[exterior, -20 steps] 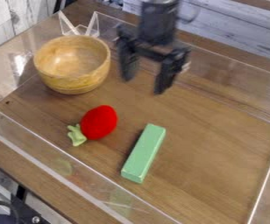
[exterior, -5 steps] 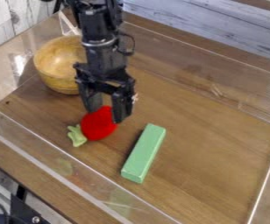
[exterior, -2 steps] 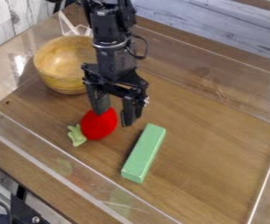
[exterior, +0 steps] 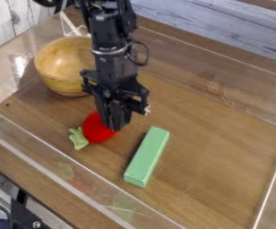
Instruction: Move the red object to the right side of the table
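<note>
The red object [exterior: 95,131], a small rounded toy with a light green leafy stem [exterior: 77,137], lies on the dark wood table [exterior: 219,121] left of centre. My gripper [exterior: 119,114] points straight down onto its upper right part. The two dark fingers stand close together, in front of the toy, and they hide part of its top. The toy rests on the tabletop.
A wooden bowl [exterior: 66,64] stands at the back left, just behind the arm. A long green block [exterior: 148,156] lies diagonally just right of the red toy. Low clear acrylic walls [exterior: 56,183] edge the table. Bare wood stretches to the right.
The fingers, spread wide on either side of the red toy in the earlier frames, have closed together. The hand stays over the same spot.
</note>
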Tool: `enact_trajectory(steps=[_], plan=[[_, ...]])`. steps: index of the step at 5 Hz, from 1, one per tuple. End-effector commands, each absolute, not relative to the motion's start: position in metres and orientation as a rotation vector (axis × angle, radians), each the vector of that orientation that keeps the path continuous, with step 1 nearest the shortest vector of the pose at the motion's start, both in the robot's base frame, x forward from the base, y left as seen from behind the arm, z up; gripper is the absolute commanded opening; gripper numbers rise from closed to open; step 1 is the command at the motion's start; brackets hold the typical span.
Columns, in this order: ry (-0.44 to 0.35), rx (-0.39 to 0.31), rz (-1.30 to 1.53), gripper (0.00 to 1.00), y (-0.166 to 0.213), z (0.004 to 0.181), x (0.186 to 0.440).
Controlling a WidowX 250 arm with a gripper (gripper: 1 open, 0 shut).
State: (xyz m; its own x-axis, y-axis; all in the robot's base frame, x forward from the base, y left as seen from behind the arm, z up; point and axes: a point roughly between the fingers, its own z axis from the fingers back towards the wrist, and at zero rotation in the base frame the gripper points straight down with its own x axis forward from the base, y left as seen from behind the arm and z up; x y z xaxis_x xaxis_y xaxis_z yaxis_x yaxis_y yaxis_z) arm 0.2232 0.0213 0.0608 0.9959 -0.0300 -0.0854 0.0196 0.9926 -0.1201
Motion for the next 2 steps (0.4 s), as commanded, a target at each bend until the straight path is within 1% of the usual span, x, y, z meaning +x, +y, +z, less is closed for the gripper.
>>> enact_trajectory(steps=[1,2], plan=[[0.030,-0.081,-0.053,0.00,0.006,0.080,0.233],[0.005,-0.063,-0.184,0.00,-0.023,0.084,0.250]])
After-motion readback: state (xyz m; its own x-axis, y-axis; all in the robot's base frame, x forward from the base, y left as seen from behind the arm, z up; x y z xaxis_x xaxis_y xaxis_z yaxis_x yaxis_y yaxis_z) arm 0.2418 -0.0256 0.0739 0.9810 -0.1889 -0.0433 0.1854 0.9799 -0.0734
